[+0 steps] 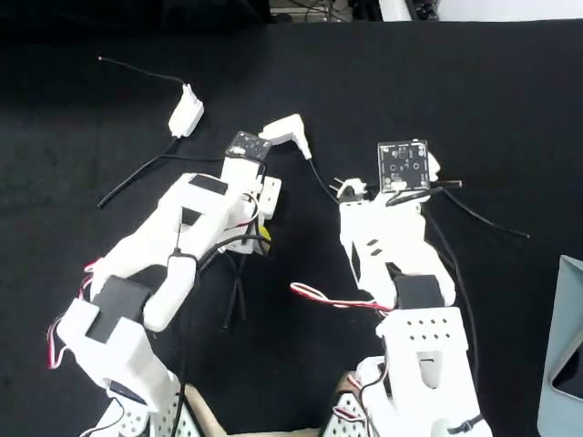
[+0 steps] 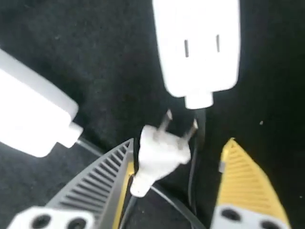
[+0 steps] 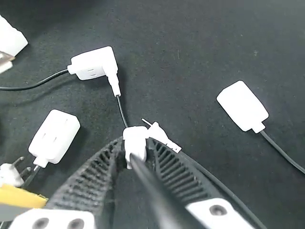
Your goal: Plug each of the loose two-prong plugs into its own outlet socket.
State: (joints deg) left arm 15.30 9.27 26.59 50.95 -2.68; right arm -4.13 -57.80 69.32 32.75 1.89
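White sockets [image 3: 55,136] number four; right hand [image 3: 137,145] grips one plug [image 3: 135,137], left hand [image 2: 181,143] gapes around a second plug [image 2: 159,153].

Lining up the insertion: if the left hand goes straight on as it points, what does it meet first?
Probably the white outlet socket just ahead, slots facing the plug between the left hand's fingers; depth is unclear.

Table [image 1: 474,82] w/ black cloth cover. Three white sockets lay on it. Flat socket [image 1: 186,113] sat toward far left, loose black cords [image 1: 132,182] near it. Angled socket [image 1: 287,130] sat nr centre, thin cord [image 3: 121,110] running from its tip. Slotted socket [image 1: 271,195] lay just below that, slots up. Grey bin [image 1: 563,355] at right edge, poss. standing on table, cut off by frame.
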